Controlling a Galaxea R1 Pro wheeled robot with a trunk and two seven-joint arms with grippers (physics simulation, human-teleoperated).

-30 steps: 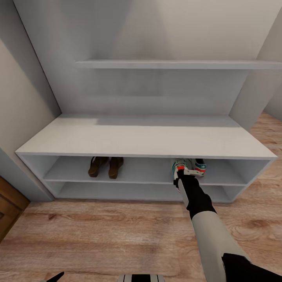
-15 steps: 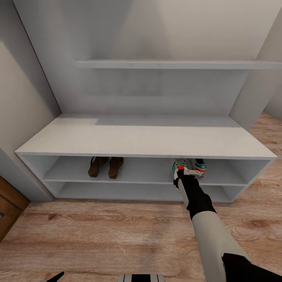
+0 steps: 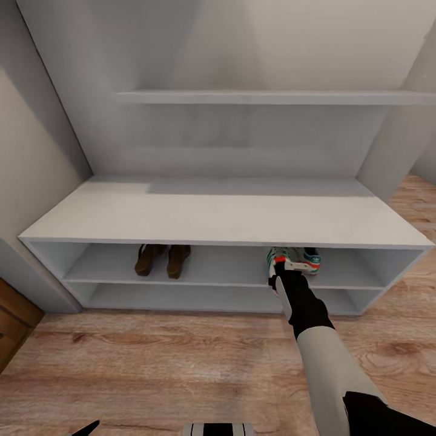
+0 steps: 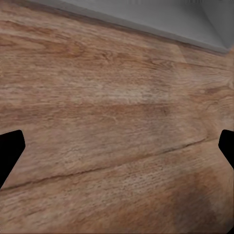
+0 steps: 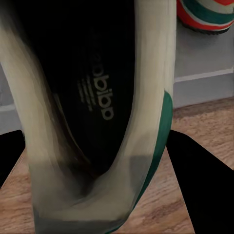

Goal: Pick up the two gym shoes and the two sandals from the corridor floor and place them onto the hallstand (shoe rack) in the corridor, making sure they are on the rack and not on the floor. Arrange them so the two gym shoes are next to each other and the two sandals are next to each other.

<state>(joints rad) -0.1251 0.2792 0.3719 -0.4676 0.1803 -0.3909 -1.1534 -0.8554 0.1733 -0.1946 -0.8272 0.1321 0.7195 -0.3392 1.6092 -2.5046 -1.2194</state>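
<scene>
Right tool (image 3: 284,265) clenched on one gym shoe (image 5: 97,122) at hallstand (image 3: 224,212) upper shelf's front edge; left tool's state unclear.

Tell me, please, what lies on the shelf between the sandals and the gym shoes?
Nothing: in the head view the shelf is bare between the sandals and the gym shoes, apart from the right claw at the nearer shoe.

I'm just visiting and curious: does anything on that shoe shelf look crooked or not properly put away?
Mostly tidy. The two sandals stand side by side on the rack's upper shelf. One gym shoe rests there too; the other gym shoe sits at the shelf's front edge with the right gripper at its heel.
</scene>
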